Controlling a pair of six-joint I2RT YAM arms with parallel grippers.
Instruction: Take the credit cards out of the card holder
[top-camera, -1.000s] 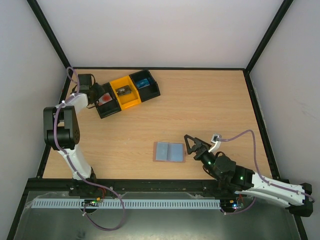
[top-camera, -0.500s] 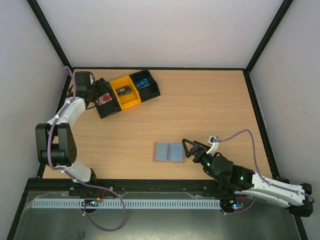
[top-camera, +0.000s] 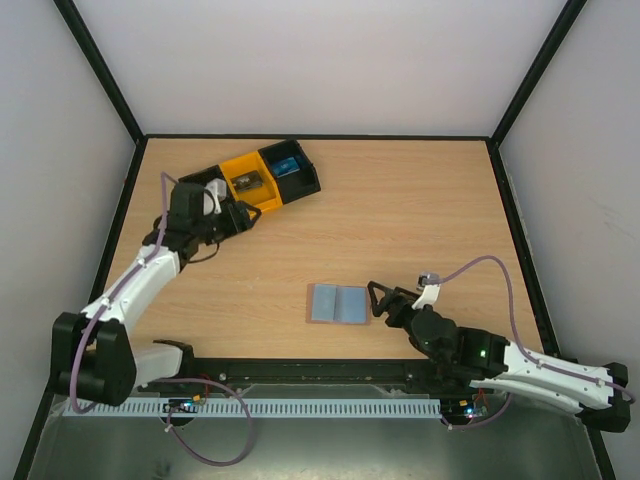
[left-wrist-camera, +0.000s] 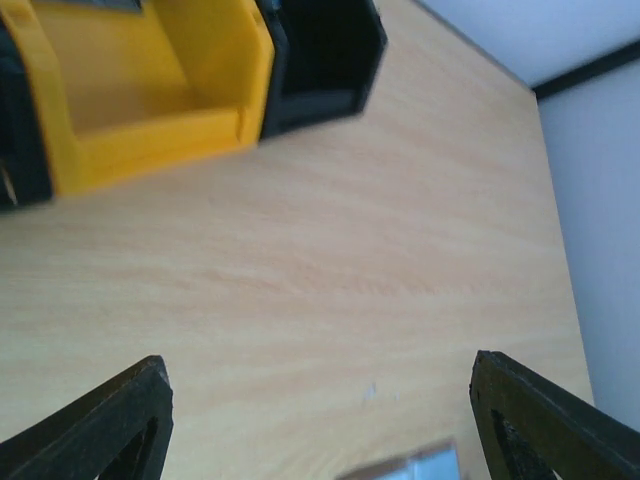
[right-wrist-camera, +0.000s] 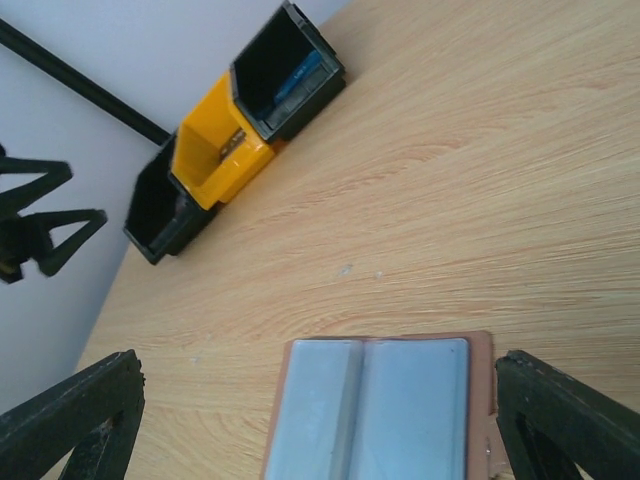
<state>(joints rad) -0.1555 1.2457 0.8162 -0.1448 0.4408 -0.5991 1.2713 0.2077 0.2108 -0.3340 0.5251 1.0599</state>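
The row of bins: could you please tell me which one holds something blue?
The black bin at the right end of the row, beside the yellow bin; the blue item lies in it. The yellow one holds a small dark object.

overhead view above table (top-camera: 420, 210); low, close wrist views, bins (right-wrist-camera: 215, 150) common to both
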